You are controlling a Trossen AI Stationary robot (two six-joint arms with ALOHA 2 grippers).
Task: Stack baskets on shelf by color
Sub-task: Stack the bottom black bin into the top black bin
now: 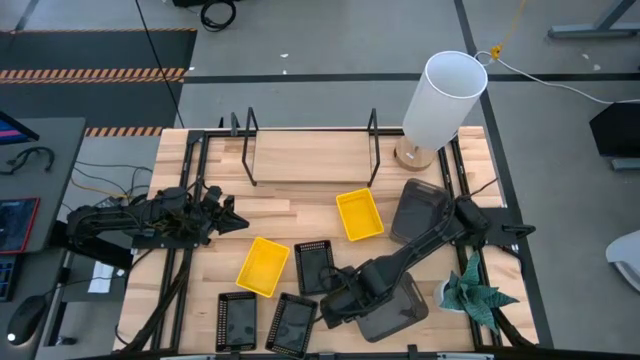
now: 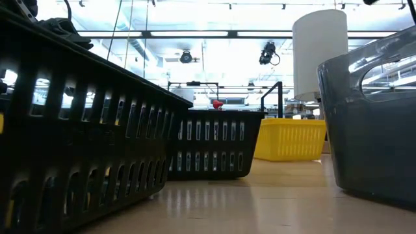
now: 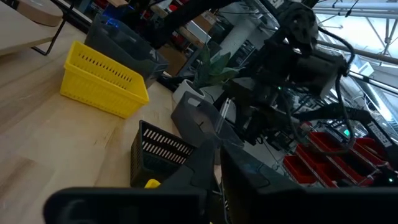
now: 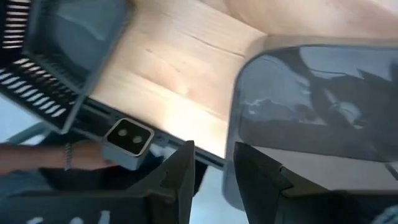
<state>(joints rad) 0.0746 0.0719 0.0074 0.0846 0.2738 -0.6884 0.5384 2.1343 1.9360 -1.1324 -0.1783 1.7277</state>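
Observation:
My right gripper (image 1: 335, 305) is part open above a dark grey basket (image 1: 397, 310) near the table's near edge; it looms at the low view's right as the grey basket (image 2: 370, 123). A second grey basket (image 1: 420, 210) lies farther back. Two yellow baskets (image 1: 360, 215) (image 1: 262, 266) and three black perforated baskets (image 1: 315, 266) (image 1: 237, 320) (image 1: 292, 323) stand on the table. The shelf (image 1: 310, 155) stands at the far edge with nothing on its board. My left gripper (image 1: 235, 222) hovers shut at the table's left. My right gripper has its fingers still above the grey basket's left end wall (image 4: 231, 146). It comes slanting down from the table's right. In the low view the basket's bottom (image 2: 364, 192) sits at the tabletop.
A tall white cylinder (image 1: 445, 100) stands on a wood base at the far right, beside the shelf. A green folded-paper plant (image 1: 475, 295) sits near the right edge. The small low camera (image 4: 127, 140) and a person's arm (image 4: 37, 155) show beyond the near edge.

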